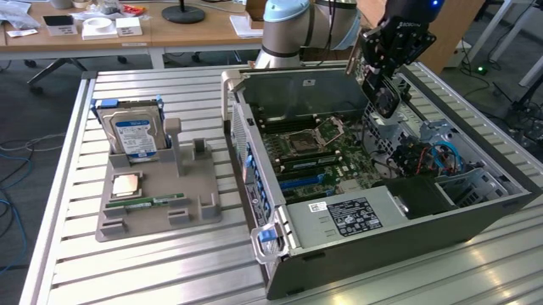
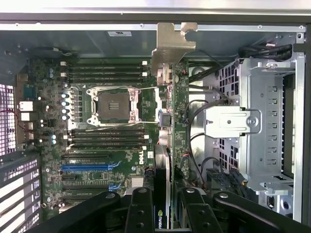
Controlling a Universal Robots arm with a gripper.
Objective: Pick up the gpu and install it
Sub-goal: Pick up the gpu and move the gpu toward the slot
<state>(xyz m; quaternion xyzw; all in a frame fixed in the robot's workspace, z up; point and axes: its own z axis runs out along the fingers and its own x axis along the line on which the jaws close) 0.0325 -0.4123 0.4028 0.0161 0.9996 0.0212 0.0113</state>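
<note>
gpu (image 2: 164,165) in gripper (image 2: 166,201) over motherboard (image 2: 97,148)

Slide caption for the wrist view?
Claw grips the gpu edge-on above the motherboard inside the open case.

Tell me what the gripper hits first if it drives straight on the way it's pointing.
The gripper, shut on the gpu, points down at the motherboard. The card's lower edge would probably reach it first, beside the CPU socket; the exact spot is hidden behind the card.

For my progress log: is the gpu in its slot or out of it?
Out: the end effector holds the gpu edge-on above the motherboard, blue slot empty.
</note>
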